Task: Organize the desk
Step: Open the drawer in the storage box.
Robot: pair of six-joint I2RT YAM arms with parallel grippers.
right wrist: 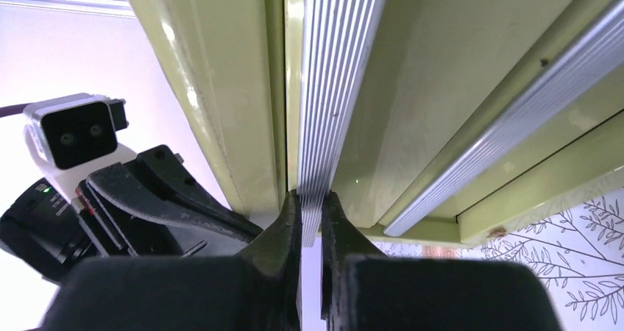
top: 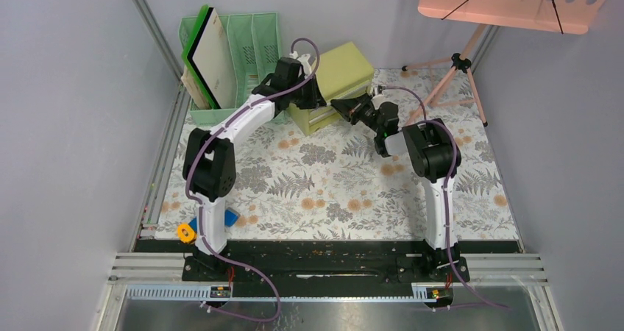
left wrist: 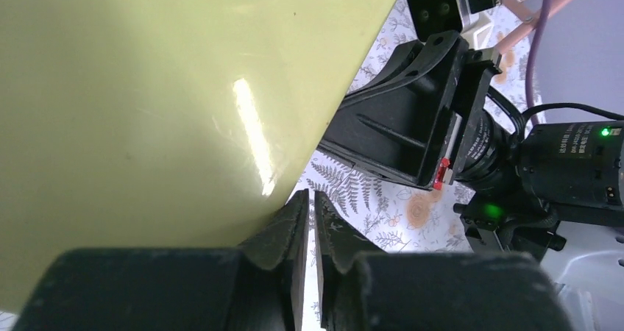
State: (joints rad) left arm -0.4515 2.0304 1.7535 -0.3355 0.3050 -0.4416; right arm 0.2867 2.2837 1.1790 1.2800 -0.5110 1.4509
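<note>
The drawer chest [left wrist: 147, 88] looks like smooth, glossy yellow-green plastic and catches a bright glare. Its drawer handle [right wrist: 331, 88] is ribbed metal with a satin sheen. The left hand [left wrist: 310, 221] and right hand [right wrist: 310, 207] are matt black plastic, faintly grainy. The table [top: 331, 191] has a matt printed covering.

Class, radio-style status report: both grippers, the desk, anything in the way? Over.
Left gripper shut, empty, at top edge of drawer chest. Right gripper shut on ribbed drawer handle. Desk: chest, green file rack at rear. Both wrists crowd the chest.
</note>
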